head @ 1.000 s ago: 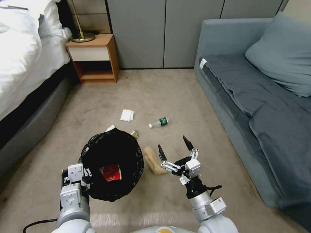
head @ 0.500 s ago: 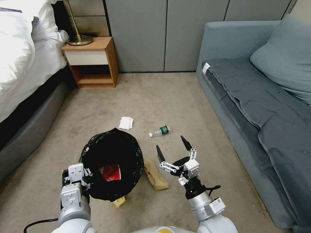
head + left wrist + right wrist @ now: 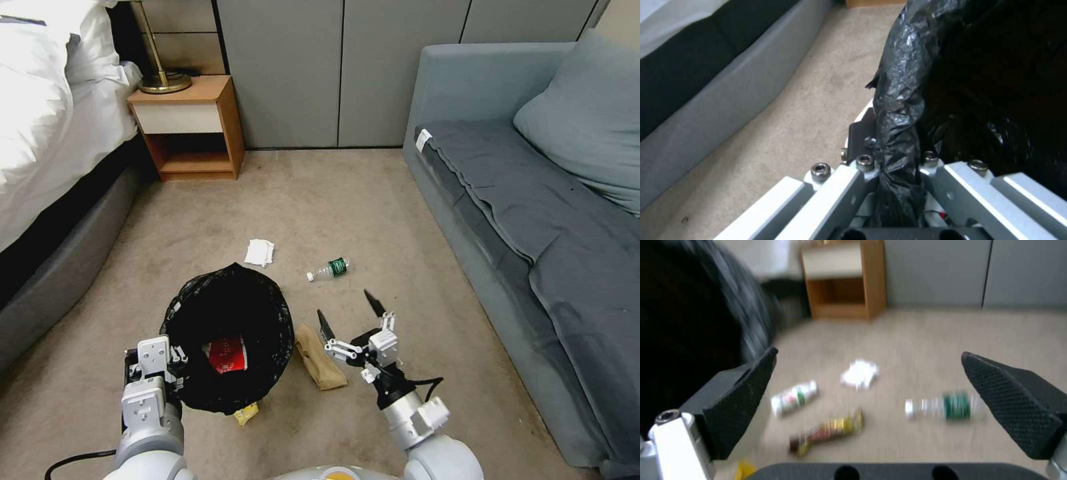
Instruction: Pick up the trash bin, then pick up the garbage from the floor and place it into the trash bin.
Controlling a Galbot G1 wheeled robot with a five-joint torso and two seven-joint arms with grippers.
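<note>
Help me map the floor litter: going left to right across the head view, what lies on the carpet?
Yellow wrapper → tissue → paper bag → bottle.

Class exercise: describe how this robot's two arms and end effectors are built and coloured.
Both arms are silver-grey cylinders with white housings. The right end effector has two pointed black fingers with textured pads, on thin silver linkages, with a black cable looping at its wrist. The left end effector carries white blocky plates, silver bars and hex bolts.
</note>
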